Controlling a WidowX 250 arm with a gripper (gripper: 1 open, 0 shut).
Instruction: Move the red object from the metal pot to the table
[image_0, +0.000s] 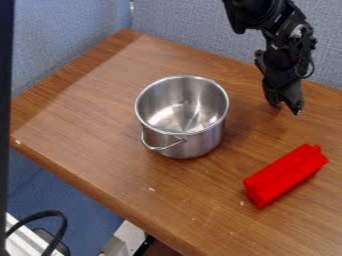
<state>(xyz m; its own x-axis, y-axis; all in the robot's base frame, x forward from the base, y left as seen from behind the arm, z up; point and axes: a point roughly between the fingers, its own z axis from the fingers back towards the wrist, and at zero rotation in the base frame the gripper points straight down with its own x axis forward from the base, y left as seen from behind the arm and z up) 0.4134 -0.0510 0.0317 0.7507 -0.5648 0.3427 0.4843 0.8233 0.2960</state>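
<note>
The red object (285, 174), a bright elongated block, lies flat on the wooden table (94, 90) near its right front edge, outside the pot. The metal pot (182, 115) stands upright in the middle of the table, empty inside, its wire handle hanging toward the front. My black gripper (290, 106) hangs shut above the table, to the right of the pot and beyond the block, with nothing in it.
A blue wall runs behind the table. The rounded front edge of the table falls away at lower left, where a black cable (40, 228) loops over the floor.
</note>
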